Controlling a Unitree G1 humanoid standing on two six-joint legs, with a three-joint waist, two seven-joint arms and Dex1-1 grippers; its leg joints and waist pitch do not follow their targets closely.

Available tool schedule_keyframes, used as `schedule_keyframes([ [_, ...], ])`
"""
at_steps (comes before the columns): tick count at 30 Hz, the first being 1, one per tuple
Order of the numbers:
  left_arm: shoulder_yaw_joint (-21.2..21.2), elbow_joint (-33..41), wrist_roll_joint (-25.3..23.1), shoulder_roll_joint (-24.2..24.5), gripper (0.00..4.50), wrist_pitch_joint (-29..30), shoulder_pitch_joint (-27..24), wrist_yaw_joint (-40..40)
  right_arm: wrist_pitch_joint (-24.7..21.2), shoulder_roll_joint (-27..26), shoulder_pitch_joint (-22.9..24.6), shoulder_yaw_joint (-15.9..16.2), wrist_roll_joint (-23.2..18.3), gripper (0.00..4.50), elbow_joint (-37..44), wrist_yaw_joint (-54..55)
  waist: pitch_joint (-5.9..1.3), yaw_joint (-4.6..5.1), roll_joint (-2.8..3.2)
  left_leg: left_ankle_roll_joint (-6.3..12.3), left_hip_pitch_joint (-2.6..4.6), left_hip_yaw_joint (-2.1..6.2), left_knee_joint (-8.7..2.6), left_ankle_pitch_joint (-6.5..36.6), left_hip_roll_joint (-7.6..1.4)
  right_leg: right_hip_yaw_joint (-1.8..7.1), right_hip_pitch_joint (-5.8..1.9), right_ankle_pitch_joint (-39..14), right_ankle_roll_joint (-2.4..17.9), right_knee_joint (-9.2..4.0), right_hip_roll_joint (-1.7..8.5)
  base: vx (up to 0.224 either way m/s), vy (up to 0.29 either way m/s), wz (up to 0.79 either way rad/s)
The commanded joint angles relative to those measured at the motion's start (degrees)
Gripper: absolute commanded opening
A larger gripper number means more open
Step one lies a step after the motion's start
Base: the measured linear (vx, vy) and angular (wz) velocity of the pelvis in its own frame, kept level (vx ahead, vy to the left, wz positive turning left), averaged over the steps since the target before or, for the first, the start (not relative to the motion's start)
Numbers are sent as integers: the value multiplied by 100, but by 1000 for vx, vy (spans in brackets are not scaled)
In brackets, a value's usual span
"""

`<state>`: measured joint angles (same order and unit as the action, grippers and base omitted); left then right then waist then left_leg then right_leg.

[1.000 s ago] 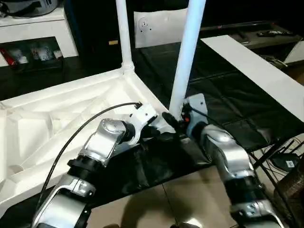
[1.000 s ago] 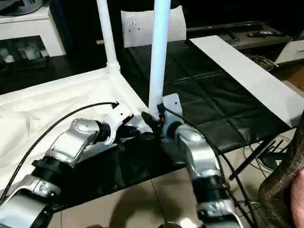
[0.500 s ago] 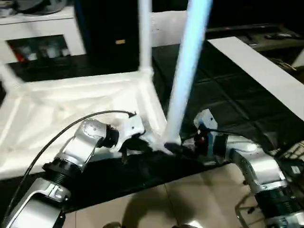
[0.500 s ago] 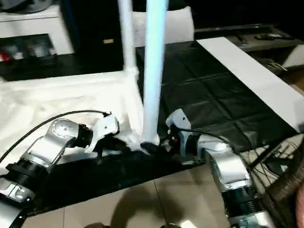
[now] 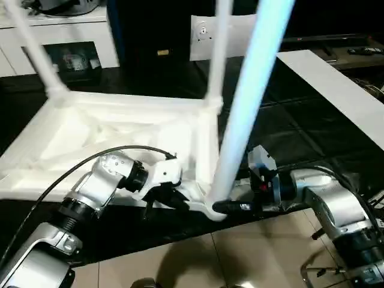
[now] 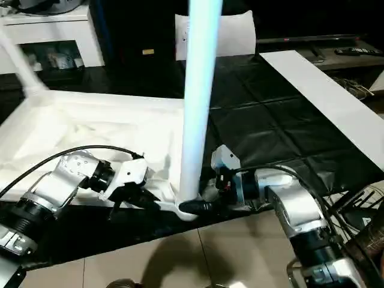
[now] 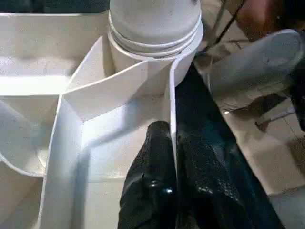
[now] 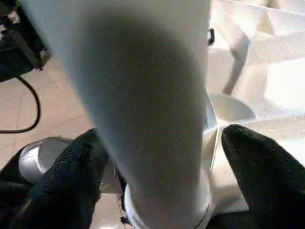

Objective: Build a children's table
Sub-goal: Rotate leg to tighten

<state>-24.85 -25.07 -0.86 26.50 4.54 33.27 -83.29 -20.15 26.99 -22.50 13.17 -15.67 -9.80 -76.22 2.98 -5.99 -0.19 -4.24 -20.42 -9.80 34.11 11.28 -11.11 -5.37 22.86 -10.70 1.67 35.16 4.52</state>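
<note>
- Here the upturned white tabletop (image 5: 120,129) lies ribbed side up on a black mat (image 5: 288,120), filling the left and middle.
- Three white legs stand in its corner sockets: the near leg (image 5: 246,114) at the near right corner, the middle leg (image 5: 219,48) behind it, the far-left leg (image 5: 33,48).
- The right gripper (image 6: 201,207) straddles the near leg's base, fingers (image 8: 62,176) spread on either side.
- The left gripper (image 5: 174,201) is clenched on the tabletop's near rim wall, fingers (image 7: 152,181) pinching it beside that socket.
</note>
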Motion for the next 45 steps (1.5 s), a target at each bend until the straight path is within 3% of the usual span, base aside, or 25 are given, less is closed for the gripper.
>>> schedule_keyframes([
  [1,-172,111,51,-66,0,-170,160,-343,-46,74,-76,75,-87,370,-46,-169,-379,33,-37,340,29,26,-375,712,-247,345,-327,-1175,1092,-420,423,0,0,0],
  [4,-189,89,61,-53,0,-223,166,-395,-104,115,-93,110,-129,364,-52,-305,-386,14,-49,356,24,25,-370,644,-247,344,-325,-1058,1110,-403,418,0,0,0],
  [6,-196,72,55,-49,0,-252,172,-423,-124,135,-99,116,-138,331,-49,-373,-392,2,-52,362,22,22,-364,605,-246,344,-329,-1005,1111,-394,417,0,0,0],
  [10,-225,39,29,-34,0,-305,188,-477,-160,159,-107,112,-173,315,-37,-455,-389,-2,-52,366,12,20,-360,625,-237,339,-333,-1059,1092,-403,414,0,0,0],
  [11,-247,34,26,-28,0,-325,187,-500,-179,169,-104,123,-207,287,-24,-483,-394,-6,-50,359,11,27,-361,605,-239,338,-336,-1067,1077,-400,417,0,0,0],
  [14,-262,15,25,-37,0,-347,192,-513,-195,176,-107,142,-232,279,-22,-509,-393,-6,-51,360,17,23,-360,599,-241,336,-330,-1065,1083,-400,410,0,0,0],
  [15,-264,1,20,-45,0,-360,199,-520,-210,172,-110,145,-240,250,-17,-520,-391,-6,-42,352,18,24,-361,615,-242,335,-326,-1087,1083,-406,410,0,0,0],
  [20,-259,-32,17,-63,0,-377,213,-501,-253,139,-95,165,-239,216,8,-537,-389,-8,-47,325,20,25,-364,648,-240,335,-328,-1115,1081,-407,411,0,0,0],
  [28,-150,9,65,-100,0,-222,151,-304,-412,47,25,211,-335,209,190,-429,-390,-10,-57,318,24,25,-363,633,-242,336,-325,-1136,1065,-404,414,0,0,0],
  [31,92,0,104,-256,0,196,123,229,-366,-223,114,126,-183,209,225,195,-379,0,-59,263,27,29,-369,668,-234,335,-317,-1296,1009,-423,419,0,0,0],
  [35,443,-18,142,-514,0,759,124,1054,-344,-883,24,-111,174,208,-44,1614,-357,77,-67,111,20,39,-389,852,-206,325,-313,-1844,821,-482,417,0,0,0],
  [36,452,-17,139,-521,0,776,124,1082,-345,-907,18,-120,186,203,-58,1665,-353,126,-65,51,12,49,-398,866,-207,323,-305,-1862,816,-475,411,0,0,0],
  [37,579,-17,118,-664,0,1032,107,1485,-524,-1244,-92,-255,292,202,-250,2343,-347,193,-76,4,-41,75,-420,908,-189,295,-351,-2010,738,-473,407,0,0,0],
  [38,612,-15,108,-709,0,1104,103,1604,-575,-1336,-122,-292,309,200,-297,2514,-351,256,-69,-21,-20,76,-412,978,-180,287,-324,-2187,690,-516,411,0,0,0],
  [42,892,-49,79,-1107,0,1657,151,2488,-825,-1865,-285,-458,376,197,-513,3388,-372,405,-77,56,-34,63,-373,831,-166,311,-329,-1907,800,-495,397,0,0,0],
  [43,1024,-81,13,-1351,0,1924,196,3014,-936,-2177,-405,-522,498,197,-689,3944,-368,434,-71,84,-34,54,-367,751,-162,315,-315,-1785,866,-495,395,0,0,0],
  [45,1024,-81,13,-1351,0,1924,196,3014,-936,-2177,-405,-522,498,197,-689,3944,-378,454,-74,127,-44,51,-355,678,-144,310,-334,-1682,900,-495,384,0,0,0],
])
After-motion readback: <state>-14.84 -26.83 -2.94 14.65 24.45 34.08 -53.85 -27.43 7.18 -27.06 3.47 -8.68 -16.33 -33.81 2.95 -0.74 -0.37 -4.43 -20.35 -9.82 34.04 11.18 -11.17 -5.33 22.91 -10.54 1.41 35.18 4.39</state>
